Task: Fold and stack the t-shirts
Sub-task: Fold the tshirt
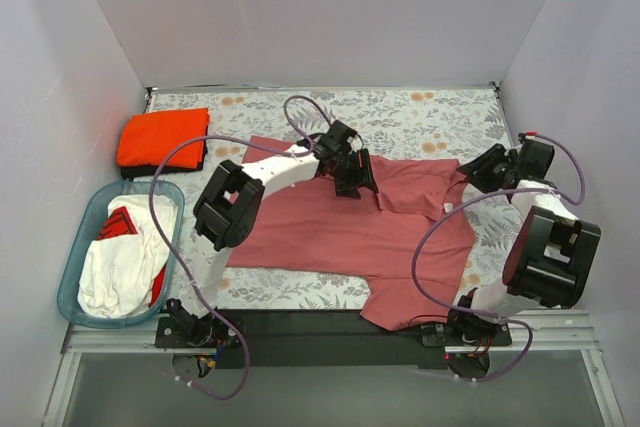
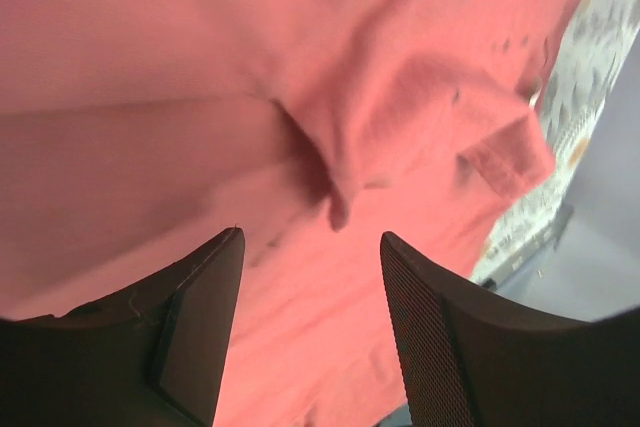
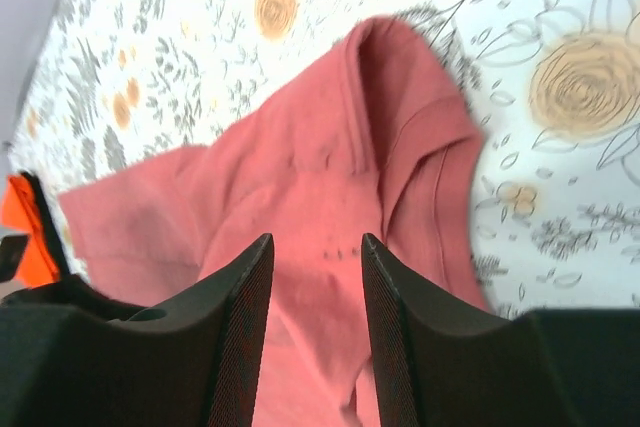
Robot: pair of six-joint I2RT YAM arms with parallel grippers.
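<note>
Left end effector (image 2: 310,235) hovers over the rose-red t-shirt (image 2: 150,47).

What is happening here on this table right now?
Two robot arms are working on a rose-red t-shirt, which lies spread out on the flowered table cover. The left gripper hovers over the shirt's middle and the right gripper near its right end. Both have open fingers and hold nothing. A folded orange t-shirt already sits on a black one in the far left corner.
</note>
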